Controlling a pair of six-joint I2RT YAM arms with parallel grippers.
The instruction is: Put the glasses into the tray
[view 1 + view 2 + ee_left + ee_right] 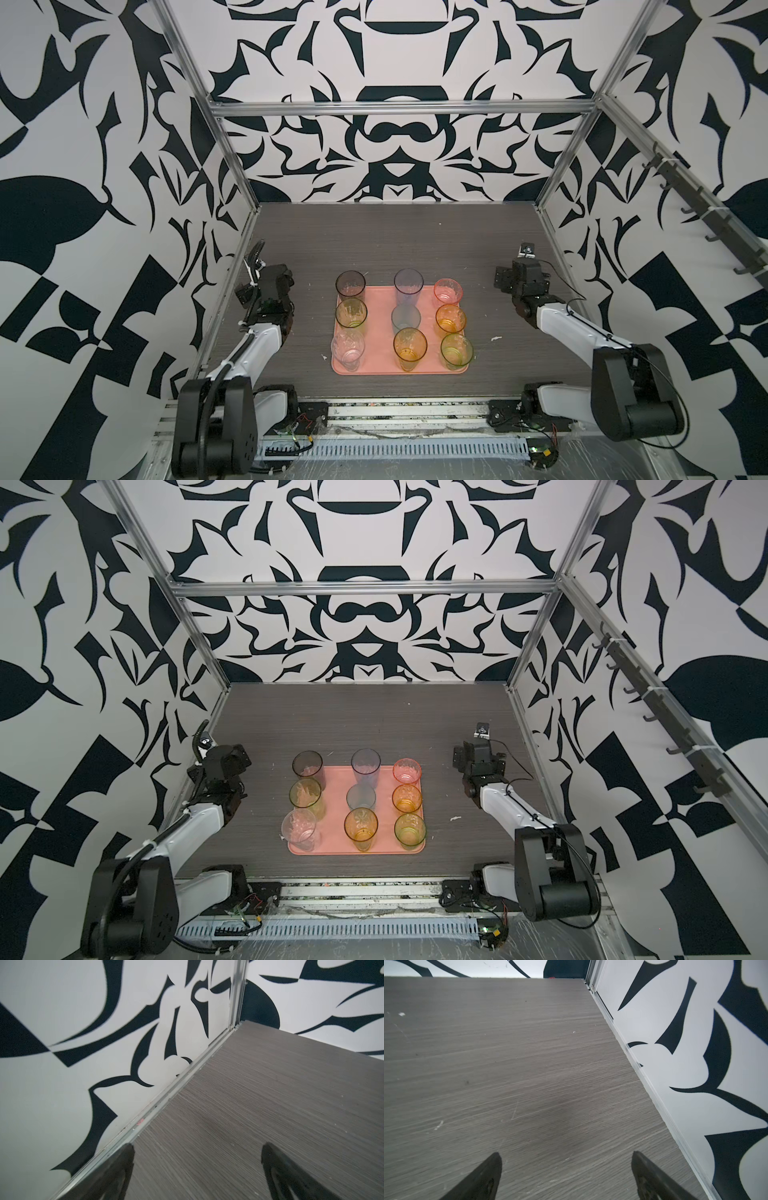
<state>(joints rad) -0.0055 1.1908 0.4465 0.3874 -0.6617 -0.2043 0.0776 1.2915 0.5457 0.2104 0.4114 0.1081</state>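
- Tray (380,365) lies on the tabletop (395,237), midway between its left and right edges and closer to the near edge.
- Glasses (406,319): nine, all upright, in three rows of three on the tray.
- Left column stands hard by the tray's left rim. From this angle I cannot tell whether the base of the grey glass (350,284) sits fully inside the rim.
- Left tool (197,1172): fingers spread wide, nothing between them, over bare tabletop along the left edge.
- Right tool (566,1174): likewise spread and empty, by the right edge. Both are well apart from the tray.

Judgement: the job looks done, or all but.

Risks from here:
- An arm swinging low across the middle could clip a tall glass. These look light and would likely topple, taking neighbours down, as they are packed close.
- A nudge to the tray could walk the clear glass (347,348) or the grey one over the low rim.
- A base resting on the rim would leave that glass tilted and unsteady.
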